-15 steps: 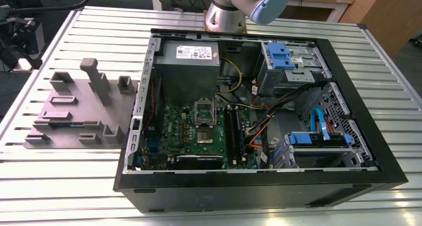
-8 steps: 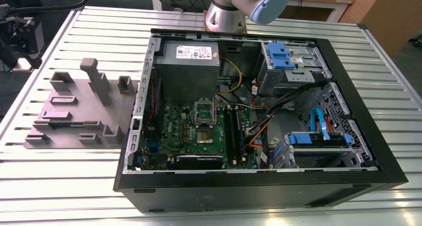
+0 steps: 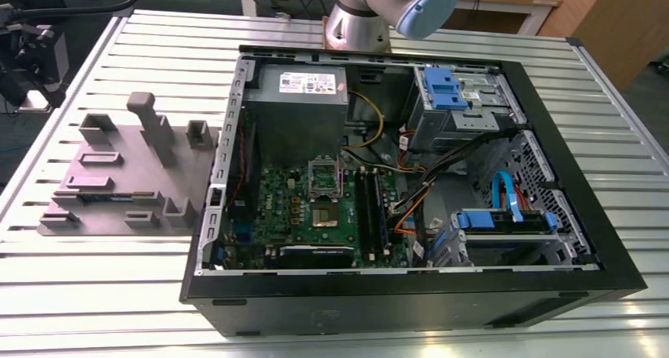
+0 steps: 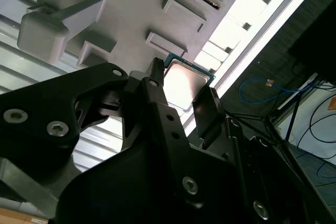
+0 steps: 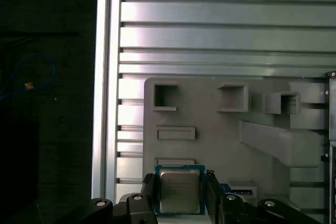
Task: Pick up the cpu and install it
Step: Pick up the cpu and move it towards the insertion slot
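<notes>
- The black hand (image 5: 180, 195) is shut tight on the cpu (image 5: 179, 188), squeezing it from both sides.
- The cpu is up in the air over the grey tray (image 5: 220, 140).
- The tray lies on the table (image 5: 210, 24) near its edge, beside the open computer case (image 3: 397, 295).

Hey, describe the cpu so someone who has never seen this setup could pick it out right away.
On the ribbed metal table lies a grey plastic tray with raised blocks and slots. In the first wrist view the cpu is near the tray's edge, right by the black gripper. It is the only flat, shiny silver square with a thin greenish rim; its neighbours are dull grey plastic.
</notes>
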